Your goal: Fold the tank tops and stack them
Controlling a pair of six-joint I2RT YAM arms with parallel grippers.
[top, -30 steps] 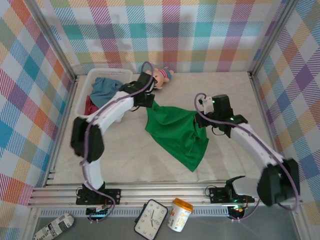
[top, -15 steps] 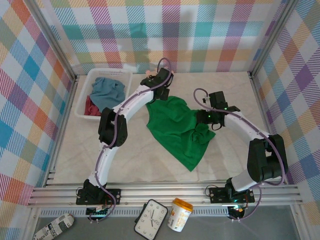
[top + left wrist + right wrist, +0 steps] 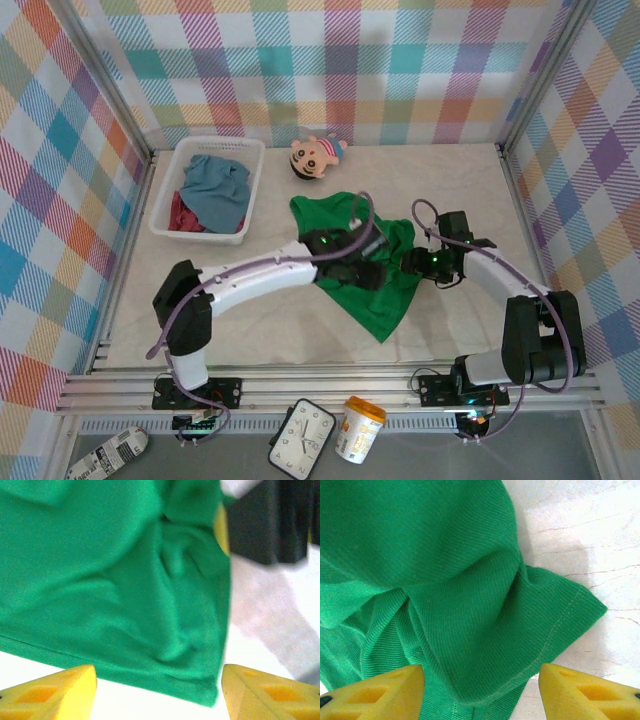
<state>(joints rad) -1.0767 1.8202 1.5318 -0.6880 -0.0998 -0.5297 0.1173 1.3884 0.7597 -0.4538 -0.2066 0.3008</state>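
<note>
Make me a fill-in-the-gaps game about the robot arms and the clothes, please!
The tank top spread on the table is ____ in colour.
The white basket holds ____ other tops.
The left gripper and right gripper hang over the spread top with jaws ____.
Missing words: green; two; open.

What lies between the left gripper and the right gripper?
Rumpled cloth of the green tank top, from left gripper to right gripper, in the top external view.
</note>
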